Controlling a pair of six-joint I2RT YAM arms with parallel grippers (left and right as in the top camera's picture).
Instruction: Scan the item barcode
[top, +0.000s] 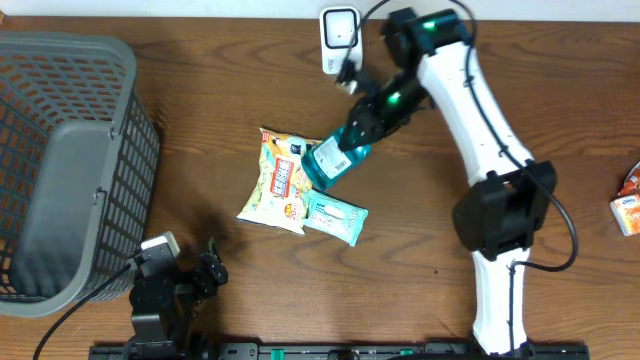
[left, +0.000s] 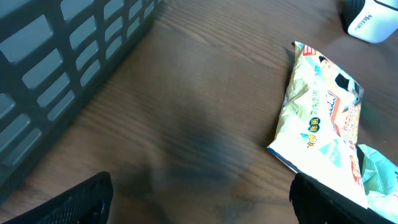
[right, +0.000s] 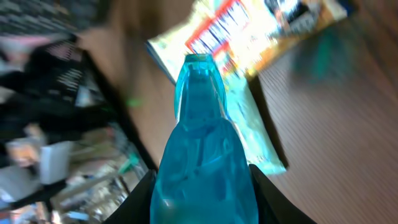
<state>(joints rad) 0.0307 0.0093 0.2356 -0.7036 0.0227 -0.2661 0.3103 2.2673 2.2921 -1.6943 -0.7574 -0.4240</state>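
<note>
Currently | right pincer (top: 360, 130) clamps blue bottle (top: 333, 162) | grey basket (top: 122, 62) well apart

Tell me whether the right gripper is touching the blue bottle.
Touching. Right wrist view: the right gripper clamps the blue bottle, one finger against each side.

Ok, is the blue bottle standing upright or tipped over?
Tipped: the blue bottle slants in the right hand's grip, its far end over the snack bag.

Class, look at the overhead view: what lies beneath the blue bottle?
The blue bottle covers the right edge of the snack bag; the pale green packet lies just beside. What the bottle hides of the bag cannot be seen.
</note>
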